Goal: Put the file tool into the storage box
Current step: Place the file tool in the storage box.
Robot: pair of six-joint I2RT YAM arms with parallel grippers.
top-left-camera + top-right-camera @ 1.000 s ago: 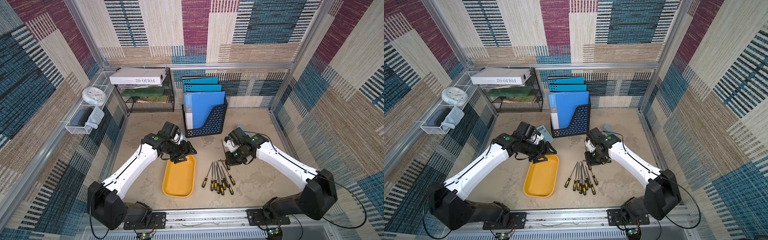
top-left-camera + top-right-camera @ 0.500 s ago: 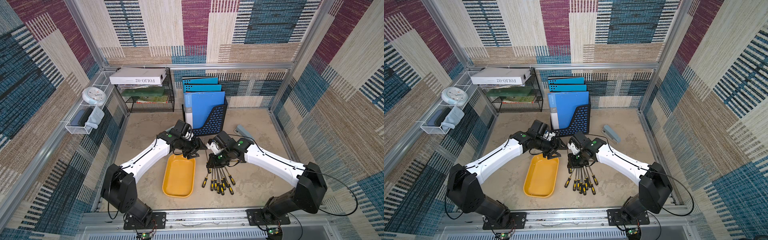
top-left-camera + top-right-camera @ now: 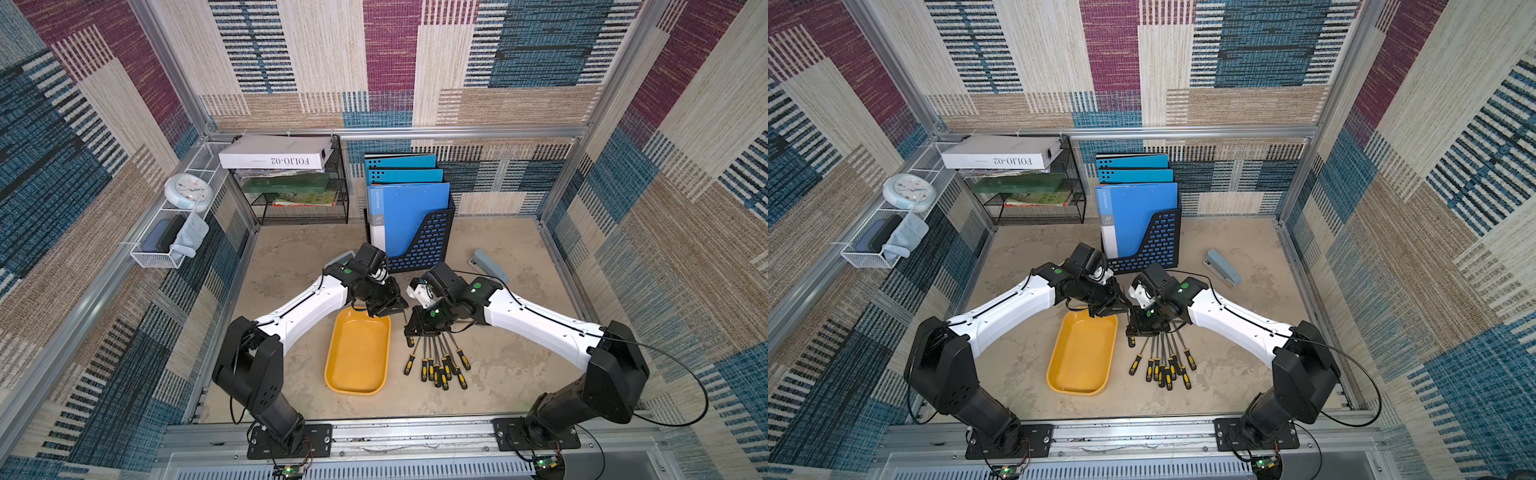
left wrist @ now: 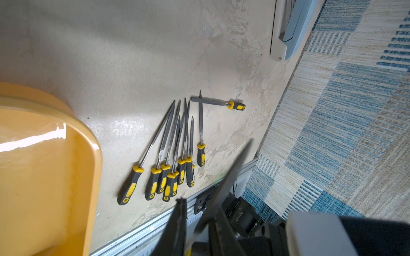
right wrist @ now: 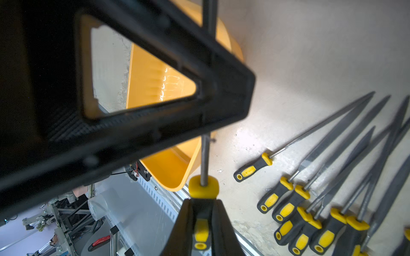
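Steel-shafted, likely stiff, light and slick, the file [image 5: 204,155] hangs just beside the far corner of the storage box [image 3: 357,361], best held where the right gripper [image 5: 203,202] pinches its rubbery handle; the left gripper [image 3: 388,309] flanks the shaft, clamped or not I cannot tell.

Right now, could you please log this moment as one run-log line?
right gripper: shut on file handle | left gripper: around file blade, grip unclear | storage box: empty | loose files: beside box
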